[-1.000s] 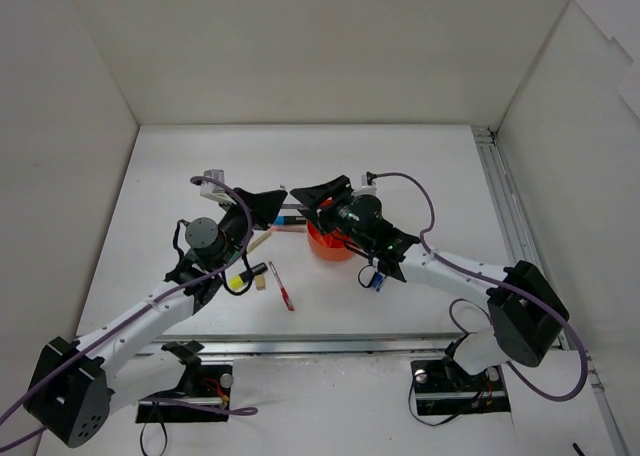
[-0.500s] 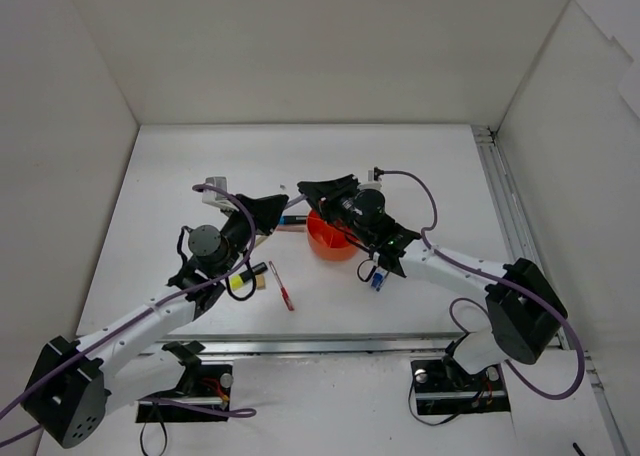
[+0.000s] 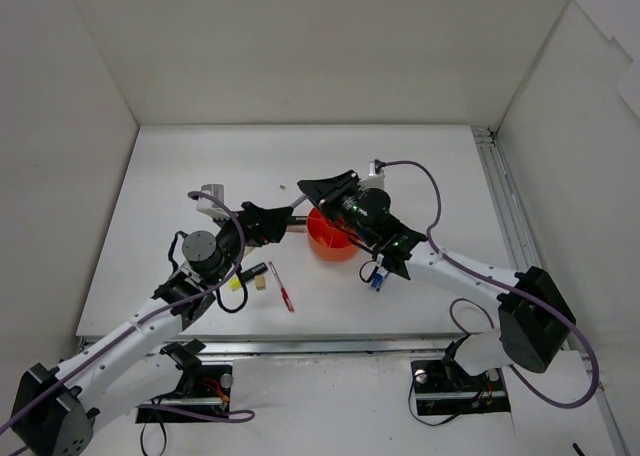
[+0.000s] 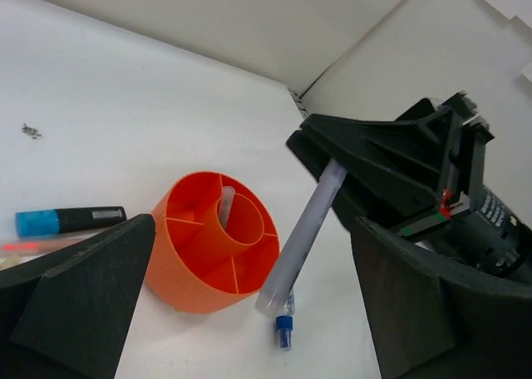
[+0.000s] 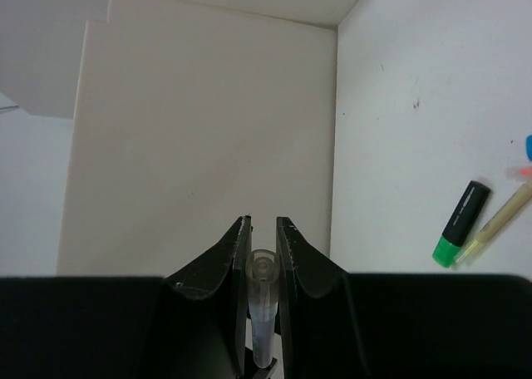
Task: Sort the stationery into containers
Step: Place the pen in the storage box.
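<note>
My right gripper [image 3: 308,190] [image 5: 262,223] is shut on a translucent grey pen [image 4: 299,233] [image 5: 263,283]. It holds the pen in the air, slanting above the far-left side of the round orange tub [image 3: 330,240] [image 4: 179,267]. Another pale pen [image 4: 225,206] stands in the tub's central ring. My left gripper [image 3: 283,222] [image 4: 253,229] is open just left of the pen, with its fingers [image 4: 83,300] wide apart and touching nothing.
A blue-white marker [image 3: 377,277] [image 4: 284,330] lies right of the tub. A red pen [image 3: 282,286], a yellow-capped highlighter [image 3: 241,277] and a small eraser [image 3: 262,283] lie near the left arm. A blue-capped highlighter [image 4: 68,221] lies just left of the tub, and a green-capped one [image 5: 461,225] by the left arm. White walls enclose the table.
My right gripper shut on the grey pen that the left one held. My left gripper then opened wide, let the pen go and drew back to the left.
</note>
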